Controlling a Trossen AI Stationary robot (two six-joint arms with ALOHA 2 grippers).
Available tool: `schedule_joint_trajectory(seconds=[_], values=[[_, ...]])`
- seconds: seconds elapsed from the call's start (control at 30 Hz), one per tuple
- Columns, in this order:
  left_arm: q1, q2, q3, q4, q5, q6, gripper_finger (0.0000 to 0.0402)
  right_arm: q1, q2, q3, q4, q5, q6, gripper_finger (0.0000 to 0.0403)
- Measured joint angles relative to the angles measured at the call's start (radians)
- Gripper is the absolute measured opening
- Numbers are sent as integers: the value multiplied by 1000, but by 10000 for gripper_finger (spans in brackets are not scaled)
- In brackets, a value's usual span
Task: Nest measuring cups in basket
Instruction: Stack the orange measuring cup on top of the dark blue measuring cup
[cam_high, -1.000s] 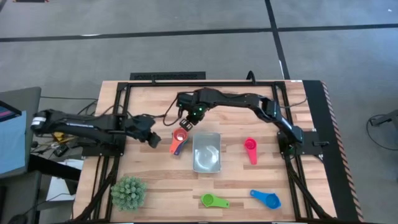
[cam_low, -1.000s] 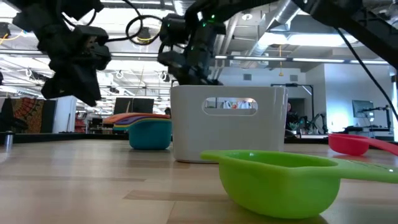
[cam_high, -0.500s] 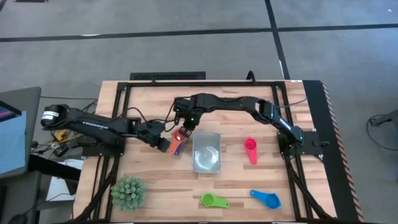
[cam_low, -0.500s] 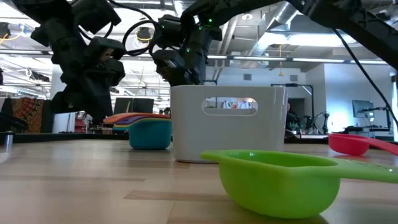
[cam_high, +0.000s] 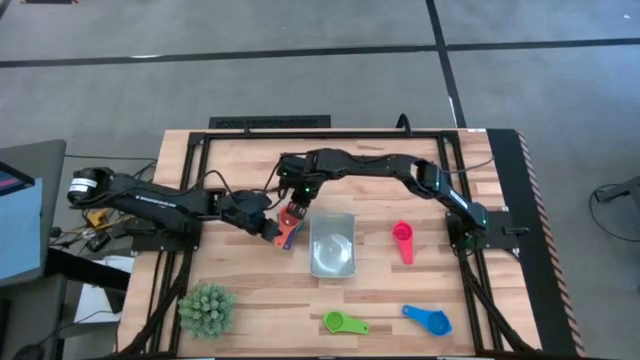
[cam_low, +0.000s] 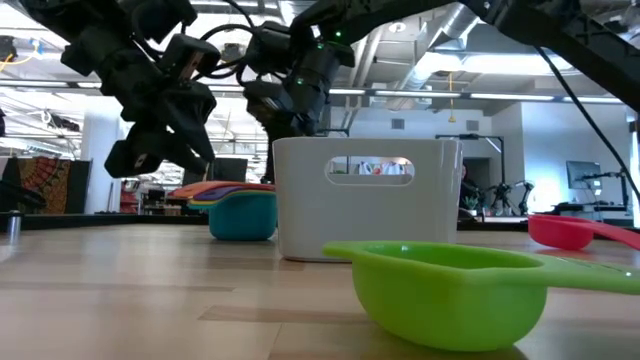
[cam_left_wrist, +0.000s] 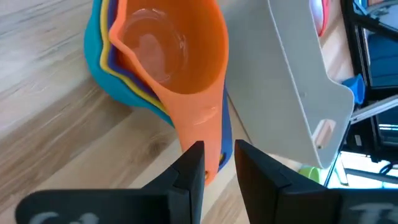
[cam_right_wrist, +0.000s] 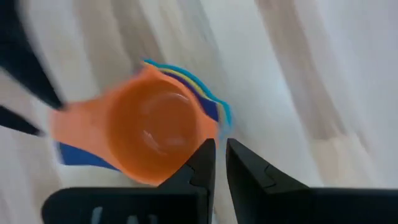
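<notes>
A nested stack of measuring cups (cam_high: 290, 220), orange on top of purple, yellow and teal, stands on the table just left of the pale grey basket (cam_high: 332, 262). Its handles point toward the near-left. My left gripper (cam_high: 271, 230) hovers at those handle ends. In the left wrist view its fingers (cam_left_wrist: 219, 167) stand a narrow gap apart over the orange handle's tip (cam_left_wrist: 211, 140). My right gripper (cam_high: 299, 197) hangs over the stack's far rim, and its fingers (cam_right_wrist: 220, 155) are a slit apart with nothing between them. Pink (cam_high: 402, 240), green (cam_high: 343, 322) and blue (cam_high: 428, 319) cups lie loose.
A spiky green plant ball (cam_high: 207, 310) sits at the near left. The basket's tall wall (cam_low: 370, 215) rises right beside the stack (cam_low: 240, 210). The green cup (cam_low: 450, 290) lies close to the low camera. Bare wood lies between the basket and the pink cup.
My left gripper has gone toward the table's right and a little down, tipping more downward, from beside the stack to its handle ends. My right gripper has rolled about its wrist while staying over the stack. The stack and the basket have kept still.
</notes>
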Motion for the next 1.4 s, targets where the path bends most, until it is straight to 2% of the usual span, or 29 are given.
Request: schedule_joint_trajectory(seconds=[0.17, 0.27, 0.43, 0.67, 0.9, 1.1, 1.23, 1.4], values=[[-1, -32, 0, -51, -15, -26, 76, -13, -16, 0, -102, 60, -31, 62], [-1, -58, 0, -136, -66, -24, 76, -16, -11, 0, -155, 65, -60, 62], [-3, -53, -1, -309, -140, -4, 76, -5, 20, -1, -141, 55, -88, 62], [-31, -11, -1, -175, -137, 19, 76, 18, 16, 0, -65, 35, -135, 62], [-34, 42, 0, -142, -128, -5, 76, 21, 17, 0, -70, 34, -142, 62], [-35, 108, 0, -16, -107, -16, 76, 22, 17, 0, -51, 33, -143, 62], [-35, 115, 0, 31, -105, -27, 76, 27, 17, 0, -18, 33, -142, 62], [-35, 86, 0, 11, -111, -41, 76, 29, 17, 0, 17, 35, -131, 62]])
